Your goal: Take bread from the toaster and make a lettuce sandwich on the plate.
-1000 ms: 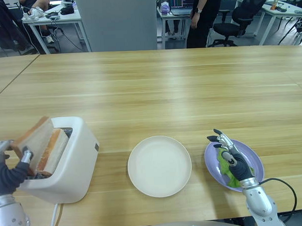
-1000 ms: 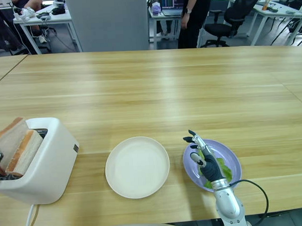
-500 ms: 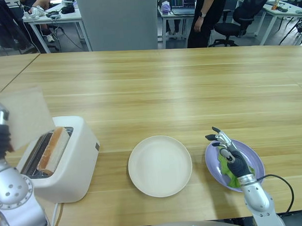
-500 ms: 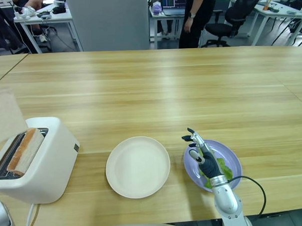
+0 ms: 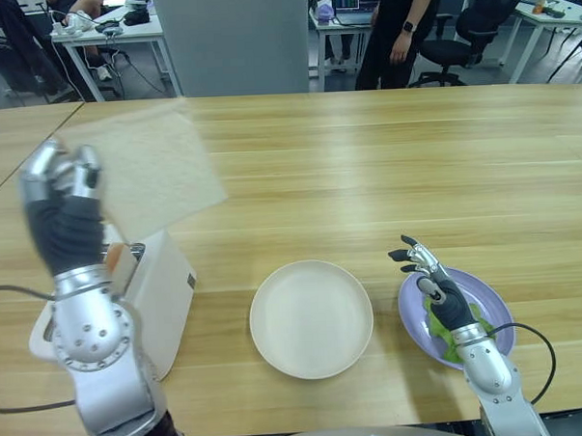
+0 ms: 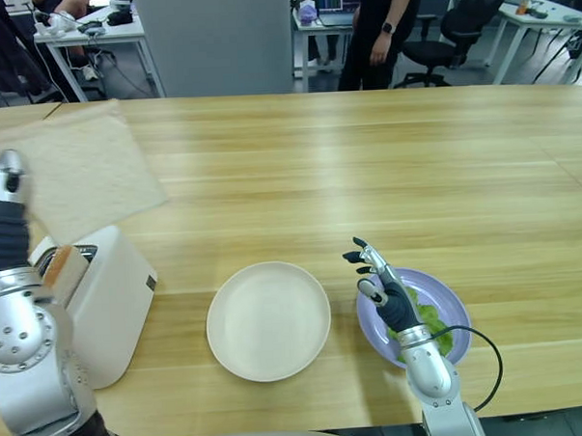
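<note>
My left hand [image 5: 65,216] is raised above the white toaster [image 6: 118,295] and is shut on a pale slice of bread [image 5: 152,168], which stands well clear of the slots, tilted. A second slice [image 6: 62,270] sits in the toaster. The empty cream plate [image 5: 312,318] lies at the front centre of the table. To its right is a purple plate [image 5: 498,310] with green lettuce [image 6: 433,318] on it. My right hand [image 5: 431,283] rests over the purple plate's left side, fingers spread, holding nothing.
The wide wooden table [image 5: 366,166] stretches back beyond the plates. A thin black cable [image 5: 534,338] loops off my right forearm near the front edge. Desks, office chairs and a grey partition [image 5: 235,37] stand behind the table.
My left hand has pulled one slice out of the toaster and carried it up and to the right. The right hand has stayed over the purple plate. The view has shifted slightly.
</note>
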Controlling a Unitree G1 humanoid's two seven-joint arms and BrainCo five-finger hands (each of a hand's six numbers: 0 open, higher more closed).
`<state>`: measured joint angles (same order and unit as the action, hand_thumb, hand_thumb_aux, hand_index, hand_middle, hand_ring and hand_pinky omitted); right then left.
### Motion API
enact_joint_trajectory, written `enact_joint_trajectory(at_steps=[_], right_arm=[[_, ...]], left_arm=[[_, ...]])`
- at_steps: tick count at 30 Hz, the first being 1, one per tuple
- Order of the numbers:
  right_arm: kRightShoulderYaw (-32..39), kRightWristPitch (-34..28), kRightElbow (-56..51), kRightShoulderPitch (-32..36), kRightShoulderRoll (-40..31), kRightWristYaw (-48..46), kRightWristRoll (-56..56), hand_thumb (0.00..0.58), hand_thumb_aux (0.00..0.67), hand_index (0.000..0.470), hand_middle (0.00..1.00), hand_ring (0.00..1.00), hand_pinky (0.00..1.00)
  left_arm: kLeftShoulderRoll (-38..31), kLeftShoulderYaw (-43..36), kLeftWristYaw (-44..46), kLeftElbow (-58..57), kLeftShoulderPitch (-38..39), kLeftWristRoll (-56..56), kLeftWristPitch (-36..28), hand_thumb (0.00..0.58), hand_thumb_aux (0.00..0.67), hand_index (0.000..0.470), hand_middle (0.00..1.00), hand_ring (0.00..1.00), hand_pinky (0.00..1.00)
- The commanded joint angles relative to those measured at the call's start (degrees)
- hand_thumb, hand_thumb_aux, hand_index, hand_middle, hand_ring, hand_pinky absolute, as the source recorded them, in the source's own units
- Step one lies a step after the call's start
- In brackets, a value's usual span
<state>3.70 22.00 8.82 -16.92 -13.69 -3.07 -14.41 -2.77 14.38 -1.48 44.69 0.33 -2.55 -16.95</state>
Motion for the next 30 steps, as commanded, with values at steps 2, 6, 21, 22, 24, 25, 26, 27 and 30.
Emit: enact_joint_trajectory(at_steps=[2, 6, 21, 22, 24, 25, 26, 27, 30], right_arm=[[0.15, -0.71, -0.51, 1.9, -0.26, -1.28, 1.07, 0.0, 0.0, 0.0, 0.27, 0.27, 0.27], [0.7, -0.77, -1.22, 3.03, -0.26, -2.4, 1.69, 0.0, 0.0, 0.0, 0.27, 0.27, 0.27], [1.16, -0.64, -2.23, 5.47, -0.85, -4.88, 3.1, 0.0, 0.0, 0.0, 0.27, 0.27, 0.27], [1.18, -0.65, -2.25, 5.59, -0.85, -4.98, 3.15, 0.0, 0.0, 0.0, 0.27, 0.27, 0.27], [1.36, -0.61, -2.42, 5.93, -0.86, -5.27, 3.3, 0.0, 0.0, 0.0, 0.27, 0.27, 0.27], [1.45, -0.59, -2.49, 6.08, -0.86, -5.43, 3.39, 0.0, 0.0, 0.0, 0.27, 0.27, 0.27], [1.51, -0.55, -2.55, 6.19, -0.85, -5.54, 3.45, 0.0, 0.0, 0.0, 0.26, 0.26, 0.26], [1.53, -0.55, -2.55, 6.24, -0.83, -5.62, 3.48, 0.0, 0.0, 0.0, 0.27, 0.27, 0.27], [1.5, -0.56, -2.43, 6.21, -0.76, -5.73, 3.53, 0.0, 0.0, 0.0, 0.27, 0.27, 0.27]], left_arm=[[2.38, -11.64, 5.07, -8.15, 5.89, 3.14, -0.61, 0.58, 0.67, 0.46, 1.0, 1.0, 1.0], [1.57, -16.08, 8.39, -14.82, 9.3, 3.95, 3.46, 0.58, 0.67, 0.46, 1.0, 1.0, 1.0], [-3.27, -24.49, 9.92, -33.08, 12.0, -3.56, 15.82, 0.58, 0.67, 0.46, 1.0, 1.0, 1.0], [-3.04, -24.76, 9.53, -33.99, 11.92, -3.94, 16.38, 0.58, 0.67, 0.46, 1.0, 1.0, 1.0], [-2.83, -25.56, 8.24, -36.26, 11.85, -5.6, 17.6, 0.58, 0.67, 0.46, 1.0, 1.0, 1.0], [-2.62, -25.76, 7.35, -37.37, 11.82, -6.38, 18.11, 0.58, 0.67, 0.46, 1.0, 1.0, 1.0], [-2.52, -26.18, 6.75, -38.49, 11.8, -7.21, 18.59, 0.58, 0.67, 0.46, 1.0, 1.0, 1.0], [-2.18, -26.26, 5.83, -39.35, 11.82, -7.84, 18.96, 0.58, 0.67, 0.46, 1.0, 1.0, 1.0], [-2.23, -27.16, 3.48, -42.01, 11.52, -10.83, 19.58, 0.58, 0.67, 0.46, 1.0, 1.0, 1.0]])
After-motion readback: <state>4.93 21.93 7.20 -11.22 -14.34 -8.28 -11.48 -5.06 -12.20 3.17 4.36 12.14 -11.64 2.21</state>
